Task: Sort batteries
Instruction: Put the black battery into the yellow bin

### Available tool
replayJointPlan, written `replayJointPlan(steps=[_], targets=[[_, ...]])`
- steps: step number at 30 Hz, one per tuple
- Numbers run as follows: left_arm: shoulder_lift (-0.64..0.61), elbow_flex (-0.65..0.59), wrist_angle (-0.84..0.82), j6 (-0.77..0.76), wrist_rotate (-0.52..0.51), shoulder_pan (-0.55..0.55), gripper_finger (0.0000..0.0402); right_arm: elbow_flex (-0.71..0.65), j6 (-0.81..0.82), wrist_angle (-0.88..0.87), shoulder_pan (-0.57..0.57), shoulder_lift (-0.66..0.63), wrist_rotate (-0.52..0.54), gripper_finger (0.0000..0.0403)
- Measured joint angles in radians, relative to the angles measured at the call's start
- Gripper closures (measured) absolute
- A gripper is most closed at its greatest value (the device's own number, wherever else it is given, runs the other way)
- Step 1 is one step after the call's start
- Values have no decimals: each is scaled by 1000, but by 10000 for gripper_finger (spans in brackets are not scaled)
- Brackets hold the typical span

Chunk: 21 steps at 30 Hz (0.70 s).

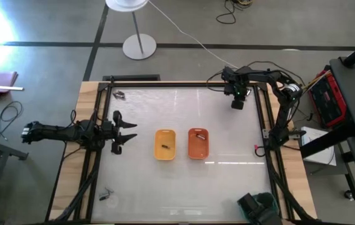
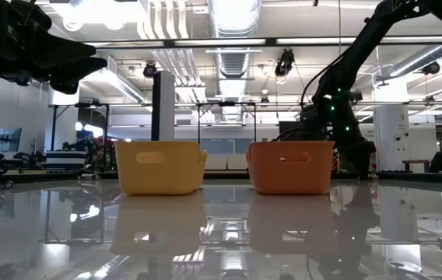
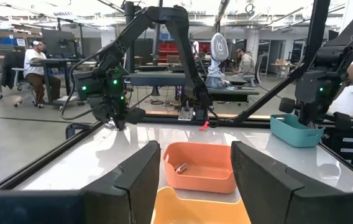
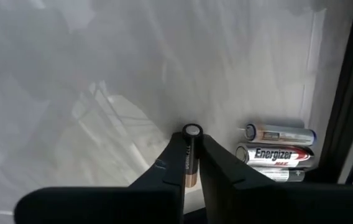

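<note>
On the left side of the tabletop (image 1: 227, 178) my left pincer (image 1: 127, 132) waits, wide open and empty. Next come the yellow tray (image 1: 165, 144) and the orange tray (image 1: 197, 142), each with one battery inside. Far right, my right pincer (image 1: 237, 102) pinches a battery (image 4: 190, 155) tight. Three more batteries (image 4: 275, 154) lie just beside it. I should lift straight up, slowly, so I do not bump them.

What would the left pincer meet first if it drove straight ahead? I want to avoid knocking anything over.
Likely the yellow tray: in the left wrist view it lies directly between the open left pincer fingers, with the orange tray just beyond it. Height is unclear, so it might pass above the rim.
</note>
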Motion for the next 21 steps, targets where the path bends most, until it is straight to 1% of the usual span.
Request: replayJointPlan(steps=[4,6,9,13,15,17,21], targets=[[0,0,0,0,0,0,221,-4,25,-17,-1,-24,-13,381],[0,0,0,0,0,0,221,-5,43,-63,2,-53,-15,383],[0,0,0,0,0,0,221,1,101,-98,11,-122,-29,386],[0,0,0,0,0,0,221,-4,183,-137,55,-240,-92,388],[0,0,0,0,0,0,221,-5,234,-136,107,-306,-111,388],[0,0,0,0,0,0,221,-6,280,-145,187,-366,-131,388],[0,0,0,0,0,0,221,-6,411,-112,412,-450,-141,389]])
